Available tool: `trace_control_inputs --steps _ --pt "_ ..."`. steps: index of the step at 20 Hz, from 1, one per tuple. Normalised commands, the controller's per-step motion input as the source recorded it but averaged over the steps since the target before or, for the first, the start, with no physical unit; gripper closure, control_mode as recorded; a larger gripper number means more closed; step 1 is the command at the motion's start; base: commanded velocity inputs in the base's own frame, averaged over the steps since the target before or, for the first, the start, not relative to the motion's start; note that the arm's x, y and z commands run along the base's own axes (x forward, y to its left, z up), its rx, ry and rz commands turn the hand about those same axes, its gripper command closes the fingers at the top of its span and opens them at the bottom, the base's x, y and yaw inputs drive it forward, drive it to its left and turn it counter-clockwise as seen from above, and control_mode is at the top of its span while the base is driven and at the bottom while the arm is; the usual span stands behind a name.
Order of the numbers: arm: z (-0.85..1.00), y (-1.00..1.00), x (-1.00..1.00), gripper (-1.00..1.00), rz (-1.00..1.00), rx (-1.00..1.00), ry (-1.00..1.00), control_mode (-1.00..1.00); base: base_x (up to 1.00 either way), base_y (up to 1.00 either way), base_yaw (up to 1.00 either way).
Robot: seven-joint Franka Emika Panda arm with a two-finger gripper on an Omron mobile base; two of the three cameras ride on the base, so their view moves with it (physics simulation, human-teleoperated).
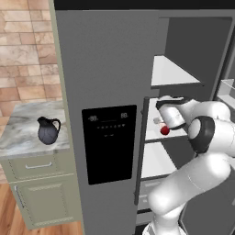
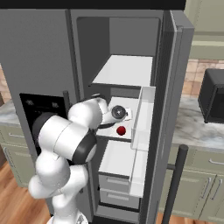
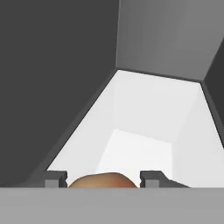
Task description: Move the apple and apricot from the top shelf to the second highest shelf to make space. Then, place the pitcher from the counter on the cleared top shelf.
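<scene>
Holding the apricot (image 3: 103, 180) between the two fingertips of the gripper (image 3: 103, 180), jaws half closed on it, deep over the second highest shelf (image 1: 153, 134). Better to lower until touching the white panel, then to open slowly, well apart from the apple (image 1: 165, 131) near the front rim. Roundish fruit, no clear long axis or pointing direction. Pitcher (image 1: 48, 130) upright on the counter (image 1: 18, 133), handle toward the fridge.

The top shelf (image 1: 172, 73) lies bare, with open room above it up to the fridge ceiling. On the second highest shelf (image 2: 131, 103) the arm takes up the front, and the apple (image 2: 121, 130) sits near the rim. The open door bin (image 2: 143, 118) narrows the right side.
</scene>
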Motion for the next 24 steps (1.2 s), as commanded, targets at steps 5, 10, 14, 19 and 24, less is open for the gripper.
trace_control_inputs --steps 5,10,14,19,24 --pt "-0.38 0.0 0.44 1.0 0.0 0.0 -0.03 -1.0 0.0 0.0 0.0" --pt "-0.51 0.0 0.43 -1.0 0.0 0.0 -0.05 -1.0 0.0 0.0 0.0" --pt "-0.53 0.0 0.42 -1.0 0.0 0.0 -0.05 -1.0 0.0 0.0 0.0" --pt "0.02 -0.04 0.27 -1.0 0.0 0.0 -0.01 -1.0 0.0 0.0 0.0" --pt "0.55 -0.09 0.0 -1.0 0.0 0.0 0.0 -1.0 0.0 0.0 0.0"
